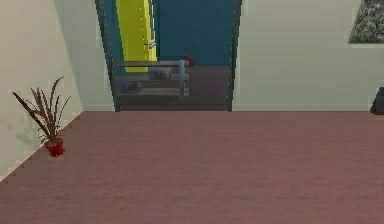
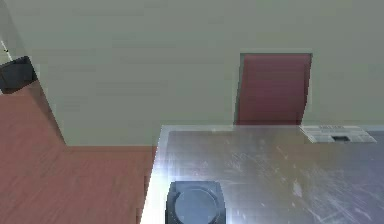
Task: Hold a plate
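One dark rounded shape, perhaps part of my own arm, sat at the bottom edge of the arm side view, and I could not tell how the claw stood.

We're making out one possible bit of robot bodywork: a dark rounded-square shape point(image 2: 195, 203) w/ a paler grey round centre, sitting at the arm side view's bottom edge, approx. mid-frame. We're not telling whether it's robot or sth on the tabletop point(image 2: 290, 165).
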You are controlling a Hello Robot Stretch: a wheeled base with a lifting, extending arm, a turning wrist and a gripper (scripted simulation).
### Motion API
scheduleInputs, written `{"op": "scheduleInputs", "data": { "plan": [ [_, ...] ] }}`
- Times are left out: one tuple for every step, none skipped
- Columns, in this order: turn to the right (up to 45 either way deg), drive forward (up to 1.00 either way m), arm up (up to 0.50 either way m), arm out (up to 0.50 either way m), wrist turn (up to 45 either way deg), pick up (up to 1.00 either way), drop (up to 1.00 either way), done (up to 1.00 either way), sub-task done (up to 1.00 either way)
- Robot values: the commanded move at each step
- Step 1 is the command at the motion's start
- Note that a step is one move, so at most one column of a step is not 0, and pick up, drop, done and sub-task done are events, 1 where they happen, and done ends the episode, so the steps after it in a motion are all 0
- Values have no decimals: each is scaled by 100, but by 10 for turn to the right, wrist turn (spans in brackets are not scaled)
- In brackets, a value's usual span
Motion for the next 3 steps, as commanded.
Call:
{"op": "scheduleInputs", "data": {
  "plan": [
    [0,0,50,0,0,0,0,0,0],
    [0,0,28,0,0,0,0,0,0],
    [0,0,0,10,0,0,0,0,0]
  ]
}}
